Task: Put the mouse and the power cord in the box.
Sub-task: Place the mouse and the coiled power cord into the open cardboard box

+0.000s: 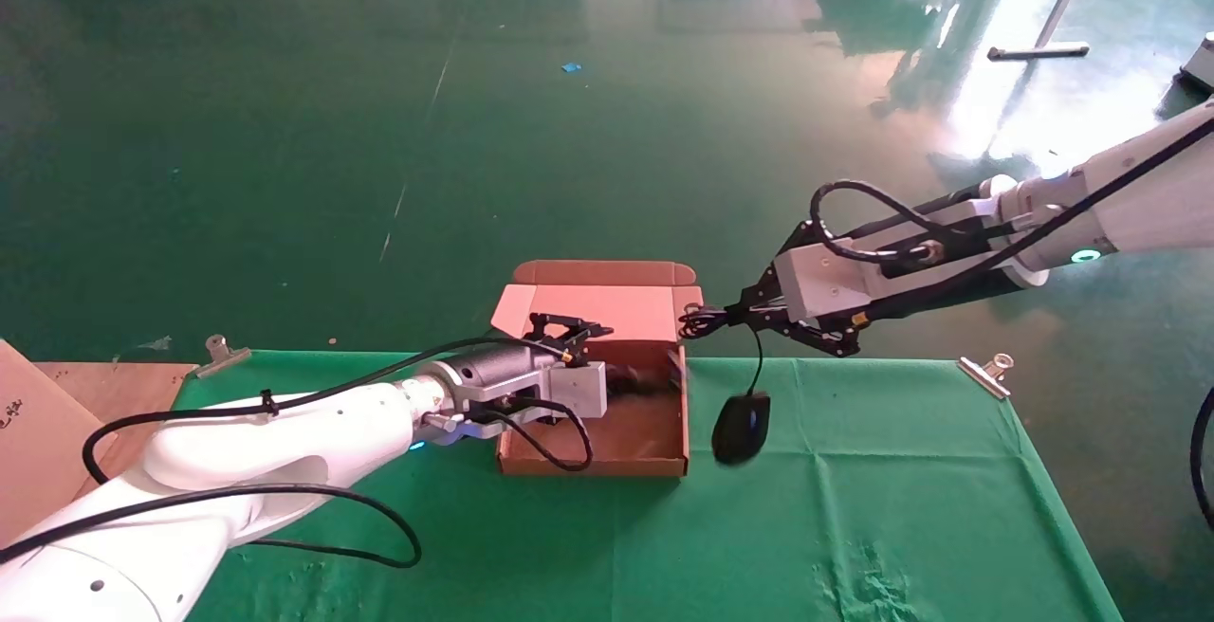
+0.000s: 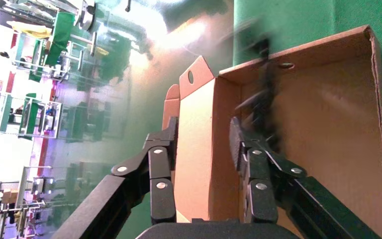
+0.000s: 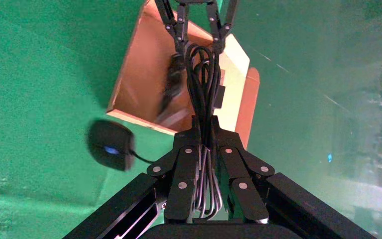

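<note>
Mouse [image 1: 741,427] hangs beside the box [image 1: 593,447].
Right gripper [image 1: 723,317] is closed on its cable; left gripper's [image 1: 580,331] jaws are opening over the box.

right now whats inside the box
Inside the box a blurred black power cord is dropping from the open left gripper. The left gripper's body hides part of the floor.
</note>
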Robot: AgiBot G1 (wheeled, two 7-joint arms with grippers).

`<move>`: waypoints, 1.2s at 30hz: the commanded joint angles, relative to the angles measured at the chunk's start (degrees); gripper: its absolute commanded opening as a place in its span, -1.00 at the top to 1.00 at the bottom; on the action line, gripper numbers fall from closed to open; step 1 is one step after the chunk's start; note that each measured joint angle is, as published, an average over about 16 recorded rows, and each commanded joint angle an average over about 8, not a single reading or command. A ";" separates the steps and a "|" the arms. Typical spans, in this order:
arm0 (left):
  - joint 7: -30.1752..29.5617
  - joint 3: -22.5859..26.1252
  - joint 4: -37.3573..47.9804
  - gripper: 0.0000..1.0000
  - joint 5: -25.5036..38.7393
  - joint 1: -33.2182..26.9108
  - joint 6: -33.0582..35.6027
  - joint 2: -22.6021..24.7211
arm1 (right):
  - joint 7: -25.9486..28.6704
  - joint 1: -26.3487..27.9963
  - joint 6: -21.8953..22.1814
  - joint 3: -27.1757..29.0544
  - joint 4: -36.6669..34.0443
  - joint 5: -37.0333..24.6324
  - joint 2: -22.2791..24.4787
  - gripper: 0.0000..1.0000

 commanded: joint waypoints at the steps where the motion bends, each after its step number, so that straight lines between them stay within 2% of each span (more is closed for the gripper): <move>1: 0.11 0.90 -0.17 -1.00 -0.78 -0.02 -0.32 0.01 | 0.05 -0.09 -0.24 0.07 0.00 0.10 -0.02 1.00; 6: -1.83 1.66 1.40 -1.00 -4.01 -0.65 -0.35 -0.32 | 0.51 -0.15 -0.08 0.00 0.26 0.00 -1.33 1.00; 10: -6.07 -0.29 4.63 -1.00 -9.00 -1.63 3.40 -2.25 | 1.11 -0.57 1.77 -0.21 0.64 -0.30 -3.37 1.00; 16: -9.36 -4.22 7.42 -1.00 -15.66 -2.45 17.28 -9.90 | 2.63 -3.42 8.29 -0.39 3.80 -0.27 -6.42 1.00; 23: -9.38 -6.64 8.14 -1.00 -19.49 -2.91 32.56 -19.12 | 6.40 -9.50 19.34 -1.29 14.85 3.32 -7.40 1.00; 29: -8.54 -7.50 10.24 -1.00 -20.77 -3.38 39.23 -23.31 | 11.23 -13.95 24.44 -7.09 23.22 6.48 -7.54 1.00; 36: -7.87 -8.29 12.51 -1.00 -22.05 -3.62 43.56 -23.89 | 16.80 -18.45 29.99 -16.21 27.65 8.93 -7.45 1.00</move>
